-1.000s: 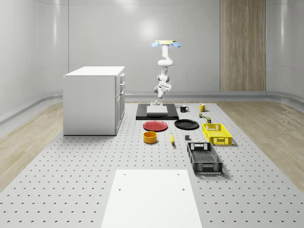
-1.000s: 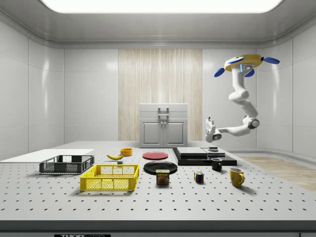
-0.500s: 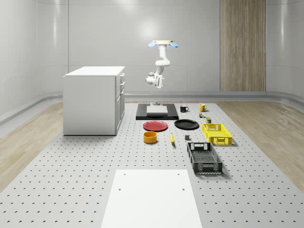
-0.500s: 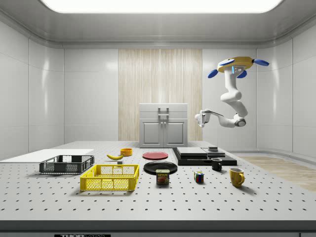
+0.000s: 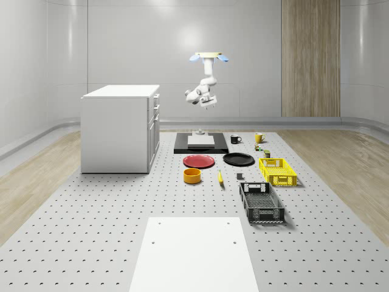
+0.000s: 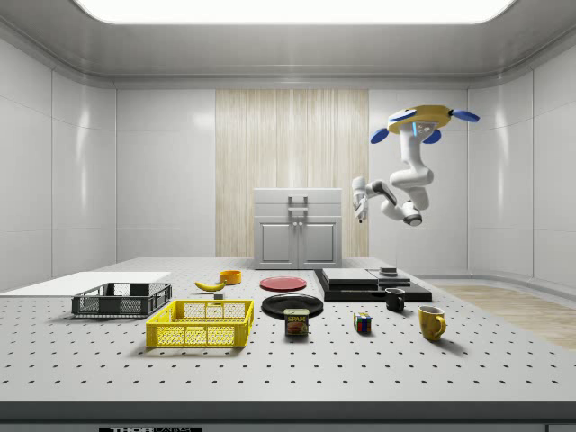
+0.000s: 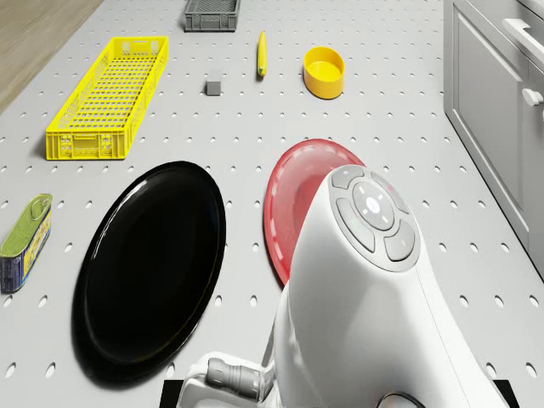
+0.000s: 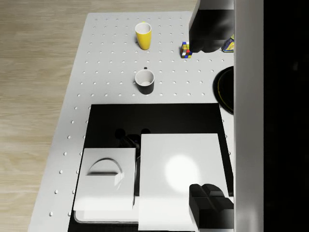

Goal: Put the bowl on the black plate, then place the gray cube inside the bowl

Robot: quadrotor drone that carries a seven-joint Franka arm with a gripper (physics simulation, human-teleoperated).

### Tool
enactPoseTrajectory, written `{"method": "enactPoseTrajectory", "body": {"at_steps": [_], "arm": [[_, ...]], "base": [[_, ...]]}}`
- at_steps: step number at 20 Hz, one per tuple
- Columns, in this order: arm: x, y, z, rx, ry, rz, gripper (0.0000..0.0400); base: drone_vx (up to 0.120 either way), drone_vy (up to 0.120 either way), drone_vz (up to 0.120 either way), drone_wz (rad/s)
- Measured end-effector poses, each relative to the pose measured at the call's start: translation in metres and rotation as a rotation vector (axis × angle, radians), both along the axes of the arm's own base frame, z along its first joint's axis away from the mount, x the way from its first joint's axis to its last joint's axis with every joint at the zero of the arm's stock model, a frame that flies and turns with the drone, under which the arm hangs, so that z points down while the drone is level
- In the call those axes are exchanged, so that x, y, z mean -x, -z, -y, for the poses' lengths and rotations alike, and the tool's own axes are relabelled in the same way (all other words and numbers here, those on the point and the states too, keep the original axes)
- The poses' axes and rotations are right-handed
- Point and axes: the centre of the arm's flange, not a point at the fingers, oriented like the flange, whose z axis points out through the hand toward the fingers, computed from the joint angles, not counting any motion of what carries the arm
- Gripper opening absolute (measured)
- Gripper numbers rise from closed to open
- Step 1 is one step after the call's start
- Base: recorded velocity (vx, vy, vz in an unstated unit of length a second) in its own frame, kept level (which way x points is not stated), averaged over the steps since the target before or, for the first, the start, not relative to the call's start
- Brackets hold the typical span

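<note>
**Whole-scene view: task not yet begun; drone aloft at the far end of the table**

Whole-scene view: the drone (image 5: 206, 56) hovers high above the black base slab (image 5: 201, 143) at the far end of the table, arm folded up, with the gripper (image 5: 208, 101) well above the surface and carrying nothing that can be seen. Whether its fingers stand apart or together cannot be told.

Task progress, by my judgement: nil. The yellow bowl (image 5: 192, 176) sits on the bare table, nearer the camera than the red plate (image 5: 199, 161). The black plate (image 5: 238, 159) lies beside the red one, with nothing on it. The gray cube (image 7: 213, 87) rests on the table between the yellow crate (image 7: 109, 99) and the banana (image 7: 262, 53), apart from both. Both placements remain to be done.

Surface and room: a pale perforated table (image 5: 109, 213) bearing a white cabinet (image 5: 120, 128) and a dark crate (image 5: 261, 203). Pale panelled walls, one wood-grain panel, wooden floor around the table.
</note>
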Motion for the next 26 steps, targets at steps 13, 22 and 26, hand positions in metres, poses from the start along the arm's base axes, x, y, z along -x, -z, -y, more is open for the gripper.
{"method": "enactPoseTrajectory", "body": {"at_steps": [13, 22, 26], "arm": [[0.0, 0.003, 0.021, 0.211, 0.005, -0.006, 0.04], [0.0, 0.004, 0.022, 0.229, 0.006, -0.007, 0.04], [0.0, 0.004, 0.022, 0.231, 0.006, -0.007, 0.04]], "base": [[0.12, 0.0, -0.12, 0.0], [0.12, 0.0, -0.12, 0.0], [0.12, 0.0, -0.1, 0.0]]}}
